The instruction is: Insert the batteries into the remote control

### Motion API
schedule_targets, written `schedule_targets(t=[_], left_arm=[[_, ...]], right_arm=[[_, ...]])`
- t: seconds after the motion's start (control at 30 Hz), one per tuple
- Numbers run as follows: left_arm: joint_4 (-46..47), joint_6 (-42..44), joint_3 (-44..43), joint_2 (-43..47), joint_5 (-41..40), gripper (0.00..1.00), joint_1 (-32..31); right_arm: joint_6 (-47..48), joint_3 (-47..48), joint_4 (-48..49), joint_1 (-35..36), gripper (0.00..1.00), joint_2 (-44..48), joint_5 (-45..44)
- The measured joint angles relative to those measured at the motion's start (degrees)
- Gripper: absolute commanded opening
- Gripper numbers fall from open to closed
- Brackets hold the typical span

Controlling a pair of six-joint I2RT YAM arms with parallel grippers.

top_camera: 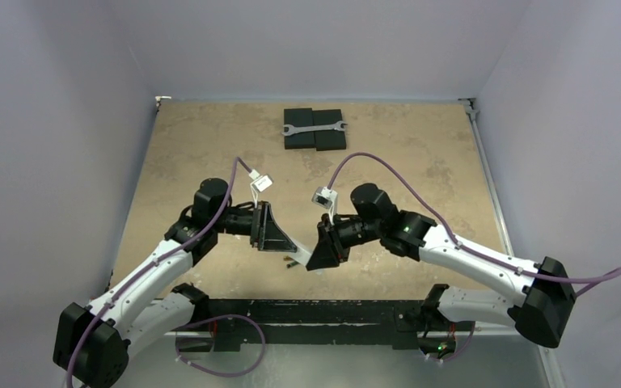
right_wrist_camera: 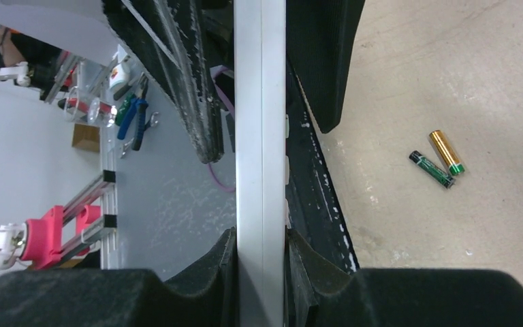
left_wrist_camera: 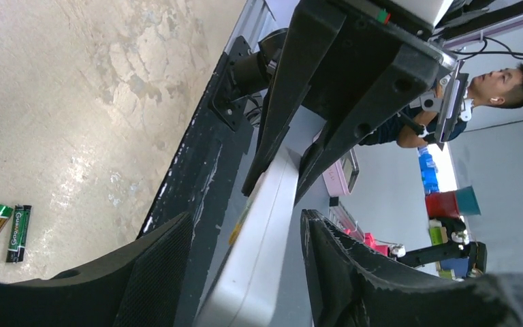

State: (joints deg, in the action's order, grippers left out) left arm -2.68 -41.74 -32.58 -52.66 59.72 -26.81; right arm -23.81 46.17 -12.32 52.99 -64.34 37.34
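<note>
Work on this job has hardly begun. The gold battery (right_wrist_camera: 446,151) and the green battery (right_wrist_camera: 431,169) lie close together on the table (right_wrist_camera: 463,61), at the middle right of the right wrist view. No finger is near them.

The remote control (right_wrist_camera: 260,122) is up in the air, in the middle of the top view, a bit below the center. The right gripper (right_wrist_camera: 260,242) squeezes one end of it tight. The left gripper (left_wrist_camera: 245,228) has its fingers on both sides of the other end, but a gap shows on one side, so it is not pinching.

Only the remote's thin edge shows, so I cannot tell if its battery spot is open. Both batteries must be picked up and put in.
</note>
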Motion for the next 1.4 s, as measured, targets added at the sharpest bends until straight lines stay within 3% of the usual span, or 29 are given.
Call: schedule_targets(t=[0.23,0.37,0.63,0.83,0.9,0.97,1.03,1.1,1.23,1.4], left_arm=[[0.24,0.35,0.0,0.0,0.59,0.49,-0.68],[1.55,0.17,0.0,0.0,1.25,0.39,-1.09],[3.3,-0.52,0.0,-0.02,1.66,0.39,-2.16],[4.31,-1.16,0.0,-0.04,1.97,0.26,-2.32],[5.18,-1.2,0.0,-0.04,2.71,0.18,-2.6],[5.79,-1.18,0.0,-0.04,3.1,0.04,-2.64],[5.88,-1.2,0.0,-0.04,3.1,0.0,-2.64],[6.29,-1.57,0.0,-0.04,3.13,0.0,-2.64],[8.28,-2.89,0.7,-0.02,3.06,0.0,-2.73],[11.82,-5.79,2.58,0.04,1.4,0.0,-2.91]], right_arm=[[0.7,0.9,0.57,-2.16,0.0,-1.55,5.35],[0.94,0.9,0.61,-3.15,0.0,-2.49,7.72],[1.46,0.96,0.74,-5.2,0.0,-2.82,11.5],[2.4,0.96,0.79,-5.92,0.0,-2.82,12.83],[2.78,0.96,0.81,-6.14,0.0,-2.8,13.51],[2.93,0.96,0.9,-6.19,0.0,-2.78,13.84],[2.97,0.96,0.9,-6.19,0.0,-2.78,13.88],[3.04,0.96,0.98,-6.19,0.1,-2.78,14.19],[2.93,0.96,0.98,-6.34,0.41,-2.69,14.43],[2.08,0.96,0.92,-6.45,0.61,-1.79,11.47]])
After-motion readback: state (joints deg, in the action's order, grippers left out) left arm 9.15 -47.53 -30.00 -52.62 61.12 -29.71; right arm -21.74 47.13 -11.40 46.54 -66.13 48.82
